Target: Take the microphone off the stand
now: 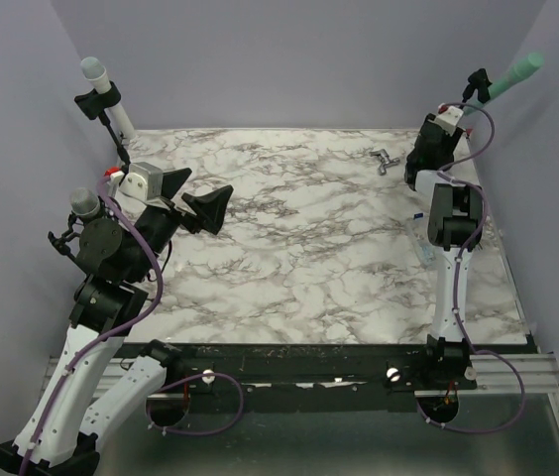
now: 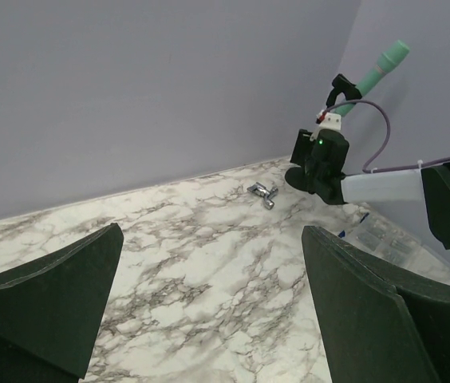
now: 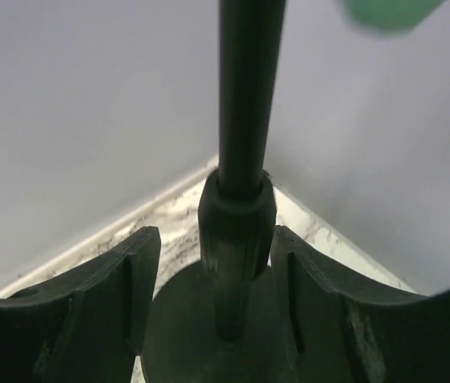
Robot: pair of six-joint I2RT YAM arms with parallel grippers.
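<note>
A green microphone sits tilted in the black clip of a stand in the far right corner. In the right wrist view the stand's pole rises from its round base, and the microphone is a green blur at the top. My right gripper is low at the stand. Its jaws are open on either side of the pole's collar, with a gap on the left side. My left gripper hangs wide open over the left of the table, holding nothing.
A white microphone on a second stand is in the far left corner. A grey microphone head sits beside my left arm. A small metal piece lies at the back right. A clear packet lies by the right arm.
</note>
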